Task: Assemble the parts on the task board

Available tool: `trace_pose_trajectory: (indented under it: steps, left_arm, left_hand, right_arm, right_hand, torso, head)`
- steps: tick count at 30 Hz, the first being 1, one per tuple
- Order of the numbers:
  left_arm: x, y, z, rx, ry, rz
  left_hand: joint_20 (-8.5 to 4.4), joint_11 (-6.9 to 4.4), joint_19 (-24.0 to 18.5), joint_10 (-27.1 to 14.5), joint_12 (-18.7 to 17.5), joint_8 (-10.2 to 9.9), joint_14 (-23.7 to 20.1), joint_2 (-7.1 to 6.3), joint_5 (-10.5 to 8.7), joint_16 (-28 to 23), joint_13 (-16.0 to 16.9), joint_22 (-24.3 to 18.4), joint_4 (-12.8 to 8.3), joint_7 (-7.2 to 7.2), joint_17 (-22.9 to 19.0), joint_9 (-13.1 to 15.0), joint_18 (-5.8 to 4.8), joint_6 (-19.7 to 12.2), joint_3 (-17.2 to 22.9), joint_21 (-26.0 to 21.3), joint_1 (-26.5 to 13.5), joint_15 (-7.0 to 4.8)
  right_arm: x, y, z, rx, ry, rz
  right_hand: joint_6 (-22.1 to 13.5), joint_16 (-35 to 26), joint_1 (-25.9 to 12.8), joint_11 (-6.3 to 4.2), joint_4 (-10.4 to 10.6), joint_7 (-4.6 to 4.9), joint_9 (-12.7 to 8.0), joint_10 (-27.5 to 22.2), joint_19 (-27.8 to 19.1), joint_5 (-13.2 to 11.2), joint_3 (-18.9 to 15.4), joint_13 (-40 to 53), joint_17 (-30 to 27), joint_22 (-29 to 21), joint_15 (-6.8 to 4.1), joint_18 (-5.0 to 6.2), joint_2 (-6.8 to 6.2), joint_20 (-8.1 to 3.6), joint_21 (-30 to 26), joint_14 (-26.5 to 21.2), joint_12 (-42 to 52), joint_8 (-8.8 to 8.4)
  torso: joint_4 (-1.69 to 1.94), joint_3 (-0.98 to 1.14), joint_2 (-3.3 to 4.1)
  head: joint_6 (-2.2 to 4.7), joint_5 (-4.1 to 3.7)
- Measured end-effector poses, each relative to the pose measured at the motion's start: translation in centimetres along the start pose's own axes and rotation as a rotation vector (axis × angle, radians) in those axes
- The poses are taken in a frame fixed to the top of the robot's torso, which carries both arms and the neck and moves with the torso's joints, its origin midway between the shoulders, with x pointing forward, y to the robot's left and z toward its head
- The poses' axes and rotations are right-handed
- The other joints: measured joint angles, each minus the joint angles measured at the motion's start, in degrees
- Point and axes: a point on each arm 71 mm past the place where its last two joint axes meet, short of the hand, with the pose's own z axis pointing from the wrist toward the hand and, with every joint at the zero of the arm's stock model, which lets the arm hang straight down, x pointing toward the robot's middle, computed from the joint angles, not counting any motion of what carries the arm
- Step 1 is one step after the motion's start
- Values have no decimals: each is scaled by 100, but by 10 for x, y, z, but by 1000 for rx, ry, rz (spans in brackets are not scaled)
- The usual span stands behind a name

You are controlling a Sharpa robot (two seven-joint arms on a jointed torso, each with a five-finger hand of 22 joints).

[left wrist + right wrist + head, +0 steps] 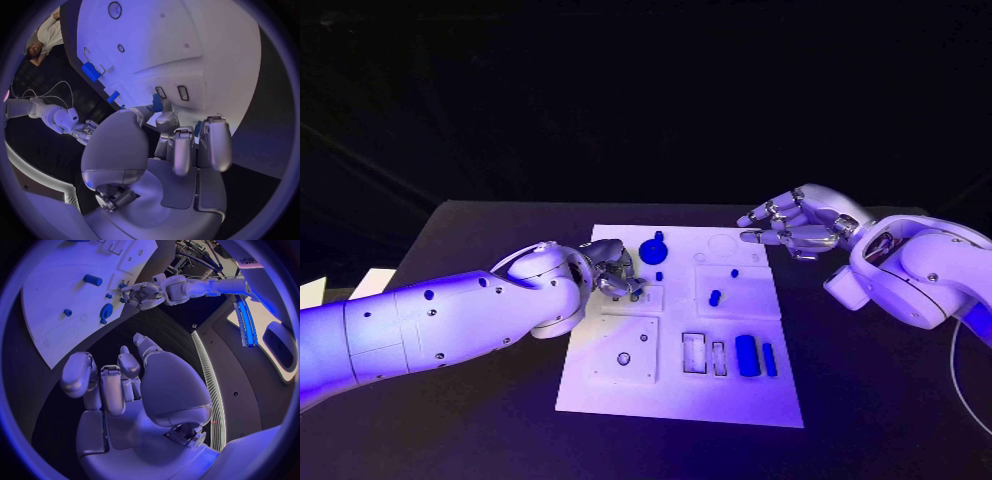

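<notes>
The white task board (678, 395) lies mid-table, also seen in the left wrist view (187, 45) and the right wrist view (50, 325). My left hand (617, 272) hangs over the board's left edge, fingers curled, and pinches a small blue part (157, 102) between thumb and fingertip. My right hand (795, 226) hovers above the board's far right corner, fingers loosely bent and apart from the thumb, with nothing in them. A round blue part (653, 251) sits at the far end. Small blue parts (714, 297) stand mid-board. Two long blue parts (749, 355) lie near the front right.
Empty rectangular slots (694, 352) lie beside the long blue parts, and a small oval hole (623, 357) sits in the near-left panel. Black table (877, 400) surrounds the board. A pale sheet (369, 282) lies past the table's left edge.
</notes>
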Motion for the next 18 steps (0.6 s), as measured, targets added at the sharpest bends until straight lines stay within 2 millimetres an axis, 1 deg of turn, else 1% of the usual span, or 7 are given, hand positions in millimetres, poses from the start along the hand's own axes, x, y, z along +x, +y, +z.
trace_pose_trajectory:
  steps: [6,13,18]
  left_arm:
    - [0,0,-1,9,1,12]
    - [1,-2,-2,27,10,28]
    - [2,-4,-3,38,15,40]
  left_hand:
    - [0,0,0,0,0,-2,0,-29,-4,0,0,0,-2,-7,0,-1,0,18,2,2,29,0]
    - [0,0,0,0,-6,-2,0,-45,-5,0,-19,0,-7,-11,0,-14,0,33,7,21,30,0]
    - [0,1,0,0,-27,-2,0,-67,-5,0,-20,0,-7,-3,0,-21,0,41,8,21,51,0]
  right_arm:
    - [0,0,0,-1,0,0]
    - [0,0,0,-1,0,0]
    - [0,0,0,-1,0,0]
  right_hand:
    - [0,0,-22,0,31,0,0,0,0,23,13,0,4,0,0,0,22,0,0,0,0,0]
    - [0,0,-22,0,54,0,0,0,0,23,22,0,3,0,0,0,22,0,0,0,0,0]
    - [0,0,-45,0,54,0,-4,0,0,23,22,0,3,0,0,0,46,0,0,0,0,0]
  torso:
    - [4,0,-5]
    - [0,1,-6]
    - [-3,3,-6]
  head:
    - [-11,5]
    - [-24,12]
    - [-26,12]
